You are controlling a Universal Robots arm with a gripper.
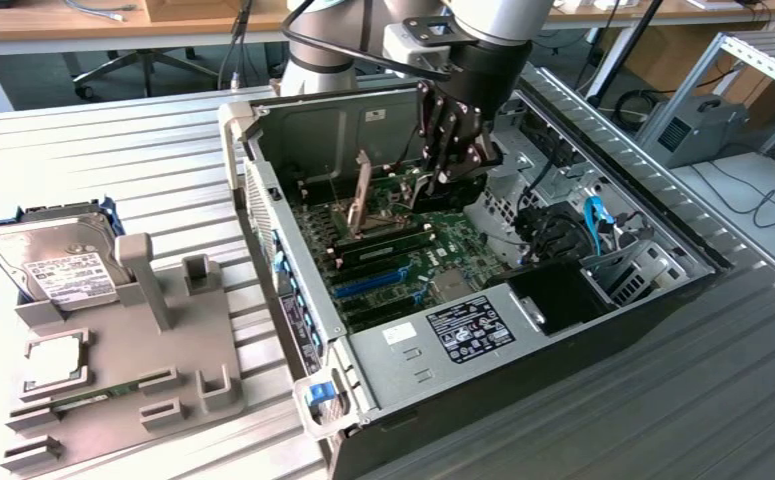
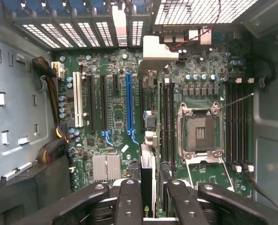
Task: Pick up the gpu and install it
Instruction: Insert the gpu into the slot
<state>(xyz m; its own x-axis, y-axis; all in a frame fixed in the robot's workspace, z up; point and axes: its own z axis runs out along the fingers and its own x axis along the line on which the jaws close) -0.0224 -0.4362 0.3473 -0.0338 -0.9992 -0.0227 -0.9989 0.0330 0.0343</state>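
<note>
My gripper (image 1: pixel 450 170) reaches down inside the open computer case (image 1: pixel 654 290), above the motherboard (image 1: pixel 427 265). It is shut on the gpu (image 2: pixel 147 180), a thin black card seen edge-on between the black fingers (image 2: pixel 129 201). The card's silver bracket (image 2: pixel 157 50) points toward the case's rear slot openings. The card hangs over the board just beside the long blue slot (image 2: pixel 128 103), on the side of the memory slots (image 2: pixel 167 122). In the exterior view the gpu (image 1: pixel 451 192) shows as a dark shape under the fingers.
The open CPU socket (image 2: pixel 200 133) lies beside the memory slots. Blue cables (image 1: pixel 594 215) and a drive cage (image 1: pixel 634 270) fill the case's right end in the exterior view. On the exterior view's left, a grey fixture (image 1: pixel 160 340) holds a silver hard drive (image 1: pixel 54 262), a processor (image 1: pixel 54 362) and a green memory stick (image 1: pixel 94 392).
</note>
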